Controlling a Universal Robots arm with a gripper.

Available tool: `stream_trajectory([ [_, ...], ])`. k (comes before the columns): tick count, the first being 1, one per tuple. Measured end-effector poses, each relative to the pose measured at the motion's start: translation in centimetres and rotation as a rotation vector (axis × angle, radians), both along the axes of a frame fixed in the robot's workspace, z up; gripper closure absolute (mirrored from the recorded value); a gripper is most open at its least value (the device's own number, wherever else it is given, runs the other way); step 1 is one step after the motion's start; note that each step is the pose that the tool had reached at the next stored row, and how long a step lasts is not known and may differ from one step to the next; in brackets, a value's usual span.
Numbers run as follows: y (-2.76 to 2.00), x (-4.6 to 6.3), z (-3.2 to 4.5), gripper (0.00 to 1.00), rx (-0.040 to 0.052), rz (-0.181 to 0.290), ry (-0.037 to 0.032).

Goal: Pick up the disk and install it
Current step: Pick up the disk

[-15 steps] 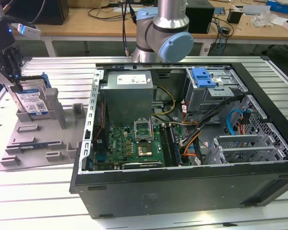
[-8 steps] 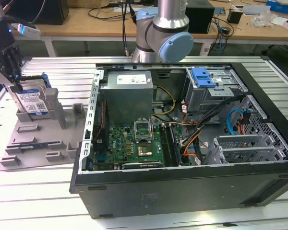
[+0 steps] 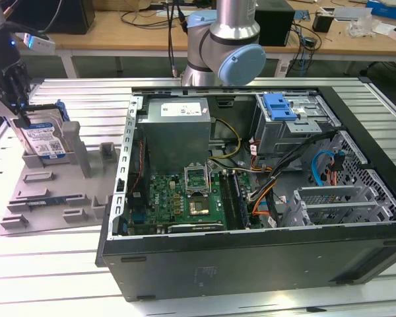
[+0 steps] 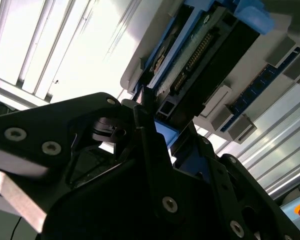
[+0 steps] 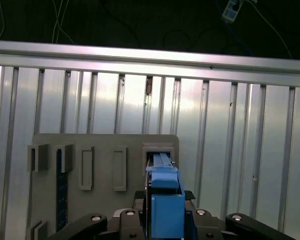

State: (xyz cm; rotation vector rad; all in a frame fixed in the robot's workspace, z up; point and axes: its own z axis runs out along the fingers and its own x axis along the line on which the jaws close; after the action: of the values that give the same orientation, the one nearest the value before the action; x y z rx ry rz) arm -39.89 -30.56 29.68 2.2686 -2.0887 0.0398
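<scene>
"Gripper (image 3: 18, 109) of mine is down at the exterior view's left, drawn narrow around the disk (image 3: 45, 140). In the first wrist view the fingers (image 5: 139, 200) lie against both flanks of its blue carrier with no gap I can make out, so I read it as clamped."

"And the disk itself, where does it sit?"

"On edge, upright in a slot of the grey fixture (image 3: 53, 191) on the slatted table (image 3: 46, 277), well apart from the open computer case (image 3: 251, 264) and its drive cage (image 3: 297, 129). I have it by the top edge; the lower part is down in the slot."

"So what makes this pick clean?"

"Coming out along the slot, I'd say. The slot walls look close on both sides, so any tilt of mine would likely jam the carrier or drag the fixture up with it. I'd draw straight up, slowly, and watch that the fixture lies flat on the table."

"Any grip worries?"

"A few. The carrier is plastic and probably flexes, and I'm on a thin edge, so the disk could pivot between the pads once it clears the slot. In the second wrist view the connector end (image 4: 194, 56) is near my fingers, and I'd rather not bear on those pins. Centred hold, level wrist, no hurry."
</scene>
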Motion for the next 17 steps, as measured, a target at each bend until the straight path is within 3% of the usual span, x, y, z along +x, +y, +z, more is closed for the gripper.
stream_trajectory([
  [12,0.0,-0.09,-0.04,0.63,0.0002,-0.026,0.0011],
  [17,0.0,-0.07,0.83,0.63,0.0,-0.028,0.0037],
])
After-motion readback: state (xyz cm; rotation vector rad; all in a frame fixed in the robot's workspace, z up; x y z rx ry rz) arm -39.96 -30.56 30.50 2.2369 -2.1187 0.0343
